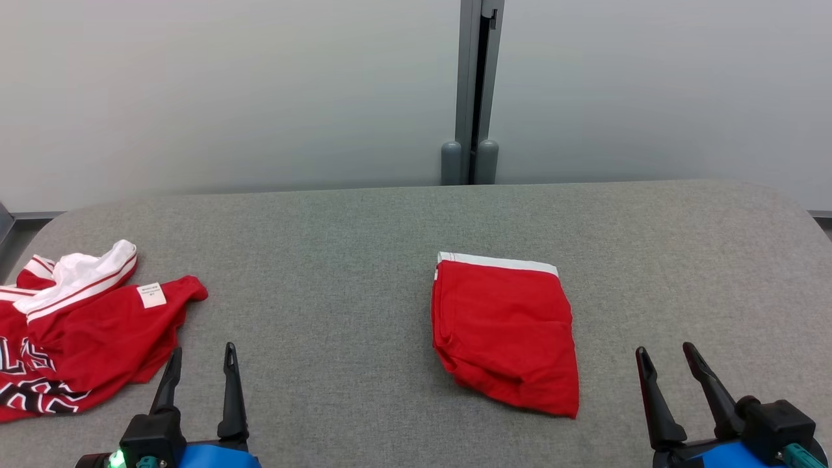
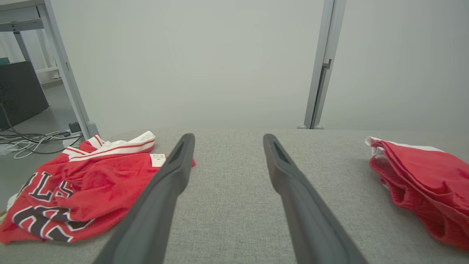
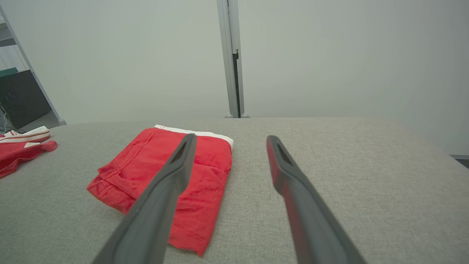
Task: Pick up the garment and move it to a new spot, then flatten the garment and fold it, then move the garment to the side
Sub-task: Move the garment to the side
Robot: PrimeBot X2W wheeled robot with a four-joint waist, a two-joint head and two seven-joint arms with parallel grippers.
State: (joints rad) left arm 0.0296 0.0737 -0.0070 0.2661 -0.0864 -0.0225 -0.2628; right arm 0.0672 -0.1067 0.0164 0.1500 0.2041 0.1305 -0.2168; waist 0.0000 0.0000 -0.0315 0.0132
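Presently, both arms are sitting low at the near edge of the grey fabric-covered table (image 1: 364, 227).

Left gripper (image 1: 203, 349): it is hovering at 7 o'clock in the head view. Its two dark fingers are standing well apart and gripping nothing.

Right gripper (image 1: 664, 349): it is hovering at 5 o'clock in the head view. Its fingers are likewise spread wide and carrying nothing.

Folded red garment (image 1: 504, 331): it is lying flat on the table, just right of centre, at about 10 o'clock from the right gripper and clear of it. It is folded into a rough rectangle, with a white band running along the far edge. The near corner is bulging slightly.

Crumpled red jersey (image 1: 84, 338): it is lying in a heap at the table's 9 o'clock edge, well apart from the folded garment. White trim with red stripes is showing at its far side, and black-and-white lettering at its near side. A white label (image 1: 151, 294) is facing up. The left gripper's outer finger is sitting just beside the jersey's near hem, and contact cannot be confirmed.

Grey partition post (image 1: 478, 91): it is standing behind the table at 12 o'clock.
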